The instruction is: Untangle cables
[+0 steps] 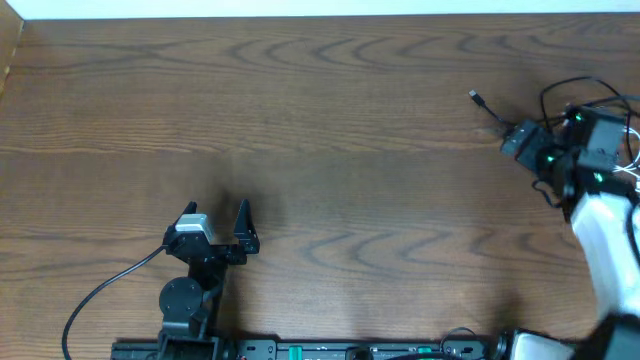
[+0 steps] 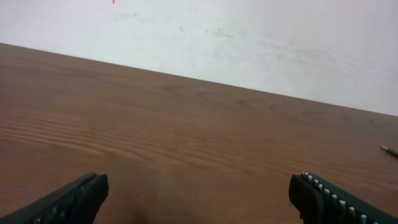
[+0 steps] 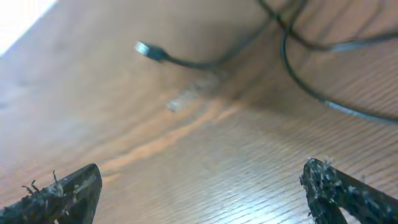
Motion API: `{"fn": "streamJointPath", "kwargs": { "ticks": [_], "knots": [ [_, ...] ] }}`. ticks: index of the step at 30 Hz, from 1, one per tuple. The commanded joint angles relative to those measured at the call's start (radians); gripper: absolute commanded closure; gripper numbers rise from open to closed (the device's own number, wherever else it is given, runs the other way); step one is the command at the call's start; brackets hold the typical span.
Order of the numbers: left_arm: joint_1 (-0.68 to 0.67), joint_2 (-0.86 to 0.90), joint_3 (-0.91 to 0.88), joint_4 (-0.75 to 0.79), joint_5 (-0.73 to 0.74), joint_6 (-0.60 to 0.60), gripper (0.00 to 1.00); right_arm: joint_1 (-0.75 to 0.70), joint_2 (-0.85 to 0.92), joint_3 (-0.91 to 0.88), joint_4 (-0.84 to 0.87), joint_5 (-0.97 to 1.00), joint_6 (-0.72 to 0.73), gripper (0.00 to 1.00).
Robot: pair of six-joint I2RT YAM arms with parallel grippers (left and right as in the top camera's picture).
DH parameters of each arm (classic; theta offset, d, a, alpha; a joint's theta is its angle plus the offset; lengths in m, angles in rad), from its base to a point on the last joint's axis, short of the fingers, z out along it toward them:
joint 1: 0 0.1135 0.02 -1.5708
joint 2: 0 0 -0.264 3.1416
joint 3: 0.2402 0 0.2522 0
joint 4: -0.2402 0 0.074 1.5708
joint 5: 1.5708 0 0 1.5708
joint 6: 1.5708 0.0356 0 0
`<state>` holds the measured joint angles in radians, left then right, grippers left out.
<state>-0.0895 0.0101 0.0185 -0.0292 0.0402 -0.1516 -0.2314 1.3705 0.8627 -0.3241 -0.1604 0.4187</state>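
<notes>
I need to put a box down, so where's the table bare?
Free: the whole middle of the table, from the left gripper across to the black cable, plus the far-left stretch. Crowded: the right edge, where that cable loops beside the right gripper.

Two grippers are showing: left gripper (image 2: 199, 183), right gripper (image 3: 200, 171). Two cables are lying around the right one: black cable (image 3: 193, 64), white cable (image 1: 630, 172). One plug (image 3: 146, 50) is showing ahead of its fingers.
</notes>
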Motion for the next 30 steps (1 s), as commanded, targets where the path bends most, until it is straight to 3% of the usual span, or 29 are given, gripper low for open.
{"fn": "streamJointPath", "kwargs": {
  "ticks": [1, 11, 23, 30],
  "knots": [
    [0.004, -0.004, -0.014, -0.043, -0.034, 0.020, 0.02, 0.005, -0.160, -0.106, -0.008, -0.003, 0.014, 0.01],
    [0.004, -0.004, -0.014, -0.044, -0.034, 0.020, 0.02, 0.005, -0.597, -0.339, -0.022, -0.003, 0.014, 0.01],
    [0.004, -0.004, -0.014, -0.044, -0.034, 0.020, 0.02, 0.005, -0.632, -0.348, -0.204, -0.004, 0.014, 0.01],
    [0.004, -0.004, -0.014, -0.043, -0.034, 0.020, 0.02, 0.003, -0.687, -0.474, -0.205, -0.003, 0.014, 0.01]
  ]
}}
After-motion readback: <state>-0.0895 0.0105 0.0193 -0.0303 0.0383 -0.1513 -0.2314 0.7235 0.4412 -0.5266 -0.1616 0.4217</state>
